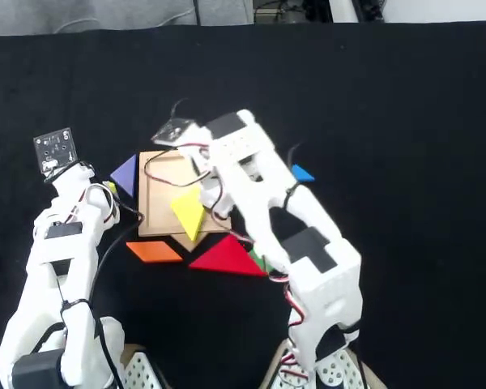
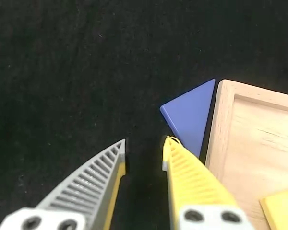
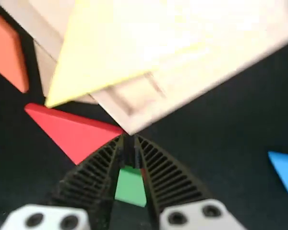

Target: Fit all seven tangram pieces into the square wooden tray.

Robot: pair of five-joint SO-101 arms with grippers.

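The square wooden tray [image 1: 160, 174] [image 2: 249, 139] [image 3: 192, 72] lies mid-table with a yellow triangle [image 1: 188, 212] [image 3: 105, 48] resting over its near edge. A purple triangle [image 1: 125, 173] [image 2: 189, 115] lies just off the tray's outer left side. My left gripper [image 2: 145, 143] [image 1: 112, 191] stands open just short of that triangle, nothing between its fingers. My right gripper [image 3: 129, 143] [image 1: 224, 220] is shut, its tips at the tray's near right corner. A red triangle [image 1: 225, 258] [image 3: 69, 132], an orange parallelogram [image 1: 154, 251] [image 3: 7, 50] and a green piece [image 1: 257, 259] [image 3: 130, 186] lie in front of the tray.
A small blue triangle [image 1: 301, 173] [image 3: 284, 170] lies alone on the black cloth right of the tray. A tan wooden piece [image 1: 182, 241] [image 3: 44, 72] pokes out under the tray's front edge. Bare black cloth stretches behind and to both sides.
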